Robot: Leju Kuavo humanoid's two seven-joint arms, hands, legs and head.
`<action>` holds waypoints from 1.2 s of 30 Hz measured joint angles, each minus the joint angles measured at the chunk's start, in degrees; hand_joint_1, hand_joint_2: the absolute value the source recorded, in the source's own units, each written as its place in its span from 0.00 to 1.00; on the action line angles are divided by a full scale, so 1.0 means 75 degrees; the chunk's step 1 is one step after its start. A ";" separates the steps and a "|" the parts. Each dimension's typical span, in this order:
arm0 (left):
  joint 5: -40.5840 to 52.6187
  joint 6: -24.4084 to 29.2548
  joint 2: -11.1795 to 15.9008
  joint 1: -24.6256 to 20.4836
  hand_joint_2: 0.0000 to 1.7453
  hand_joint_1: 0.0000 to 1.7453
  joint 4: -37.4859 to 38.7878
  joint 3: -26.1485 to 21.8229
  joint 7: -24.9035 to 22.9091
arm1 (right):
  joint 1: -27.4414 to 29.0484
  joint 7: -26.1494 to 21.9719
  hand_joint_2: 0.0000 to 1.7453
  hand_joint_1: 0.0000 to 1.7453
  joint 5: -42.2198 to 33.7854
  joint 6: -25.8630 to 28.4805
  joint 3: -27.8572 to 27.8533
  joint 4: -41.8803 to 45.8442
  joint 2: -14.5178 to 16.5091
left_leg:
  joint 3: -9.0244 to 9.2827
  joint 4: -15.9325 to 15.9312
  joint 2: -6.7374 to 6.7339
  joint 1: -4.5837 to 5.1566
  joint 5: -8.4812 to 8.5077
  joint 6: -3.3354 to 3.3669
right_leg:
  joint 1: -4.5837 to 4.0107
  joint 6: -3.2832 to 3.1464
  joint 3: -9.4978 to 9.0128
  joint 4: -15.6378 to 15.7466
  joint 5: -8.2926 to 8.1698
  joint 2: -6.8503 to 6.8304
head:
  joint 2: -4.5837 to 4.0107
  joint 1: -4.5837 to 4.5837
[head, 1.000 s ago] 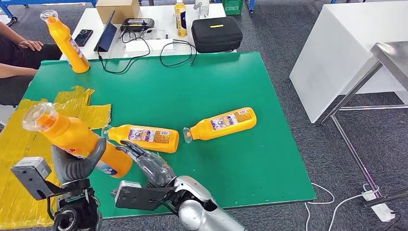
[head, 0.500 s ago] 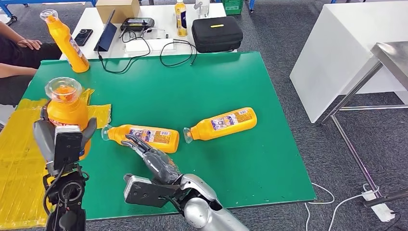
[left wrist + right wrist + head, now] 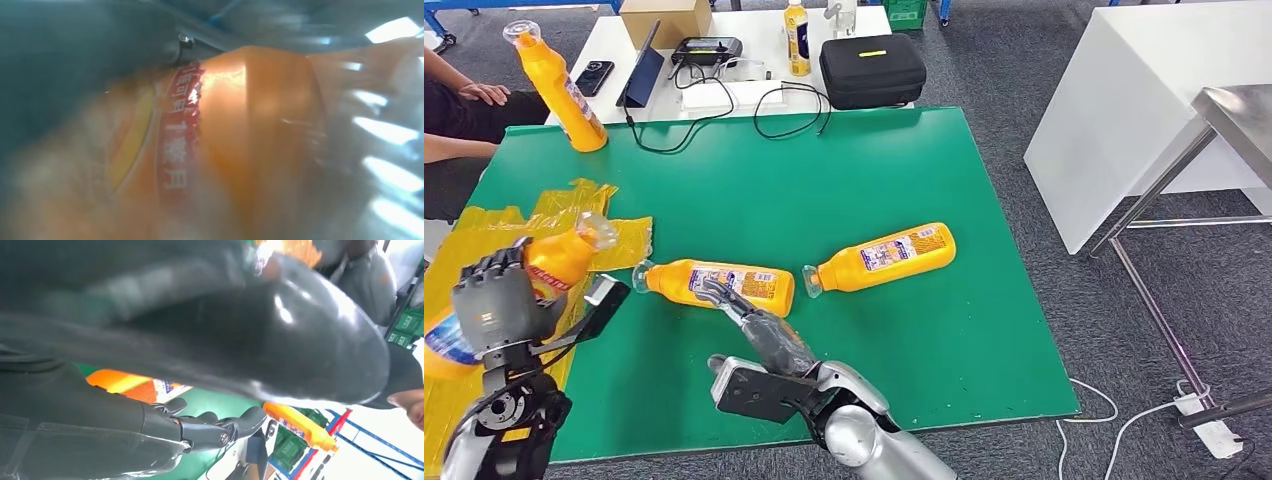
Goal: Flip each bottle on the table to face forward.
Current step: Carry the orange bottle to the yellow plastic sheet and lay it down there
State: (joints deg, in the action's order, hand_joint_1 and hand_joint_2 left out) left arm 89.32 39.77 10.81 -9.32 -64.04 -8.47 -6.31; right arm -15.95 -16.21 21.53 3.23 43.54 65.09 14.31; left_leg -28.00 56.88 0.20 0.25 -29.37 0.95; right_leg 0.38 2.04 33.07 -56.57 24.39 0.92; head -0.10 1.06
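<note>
Held bottle (image 3: 534, 275) was off the table at its left edge, tilted, cap up-right, gripped in the left hand (image 3: 492, 305). One bottle (image 3: 554, 85) stood upright far left; two (image 3: 719, 285) (image 3: 884, 257) lay flat mid-table, undone. Right hand (image 3: 754, 325) was empty, fingers spread, contact with the nearer lying one unclear.

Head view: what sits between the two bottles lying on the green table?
Nothing. In the head view, bare green table separates the left lying bottle from the right lying bottle's cap.
</note>
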 joint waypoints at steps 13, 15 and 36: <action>0.0071 0.0026 0.1699 0.0122 1.00 1.00 0.1830 0.2465 -0.1298 | -0.0106 -0.0039 0.00 0.00 -0.0253 -0.0020 0.0129 0.0079 -0.0298 | -0.0011 0.0001 0.0013 0.0003 0.0001 -0.0001 | 0.0002 -0.0002 0.0000 -0.0001 0.0002 -0.0016 | -0.0001 -0.0002; 0.0072 0.0029 0.1718 0.0141 1.00 1.00 0.1917 0.2455 -0.1021 | -0.0106 -0.0043 0.00 0.00 -0.0288 -0.0007 0.0152 0.0079 -0.0319 | -0.0012 0.0001 0.0013 0.0003 0.0001 0.0000 | 0.0002 -0.0002 0.0001 -0.0001 0.0002 -0.0016 | -0.0001 -0.0002; 0.0072 0.0068 0.1125 -0.0117 0.00 0.00 0.2754 0.0957 0.1051 | -0.0106 -0.0047 0.00 0.00 -0.0344 0.0056 0.0264 0.0079 -0.0390 | -0.0006 0.0001 0.0014 0.0003 0.0001 -0.0001 | 0.0001 -0.0002 -0.0002 -0.0001 0.0001 -0.0017 | -0.0001 -0.0003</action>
State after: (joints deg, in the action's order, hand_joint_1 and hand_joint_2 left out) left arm 89.85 40.28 19.25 -10.20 -43.38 -1.29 1.57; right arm -16.75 -16.56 18.95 3.65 45.52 65.68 11.39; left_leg -28.04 56.89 0.30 0.28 -29.37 0.95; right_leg 0.39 2.03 33.05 -56.58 24.40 0.79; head -0.11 1.04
